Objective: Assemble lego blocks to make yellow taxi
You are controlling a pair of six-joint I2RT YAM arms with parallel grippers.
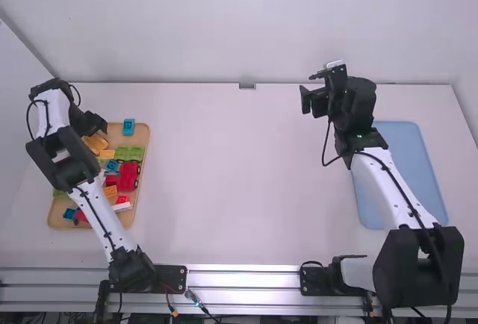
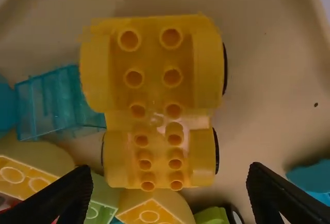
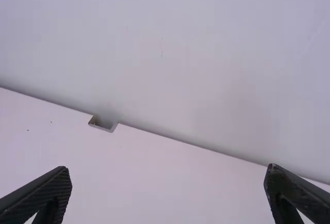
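Now, left gripper spread wide — yellow car base ahead of its jaws, likely light, stiff; pinch the sides! Right gripper — wide, empty.

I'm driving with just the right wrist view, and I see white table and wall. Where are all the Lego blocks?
Observer: In a wooden tray on the left side of the table.

Operator: Ooh, is there a car bit for my taxi?

Observer: Yes, the left wrist view shows a yellow car base with black wheels.

Operator: Did the other gripper grab it?

Observer: No, the left gripper has its fingers apart, clear of the car base's sides.
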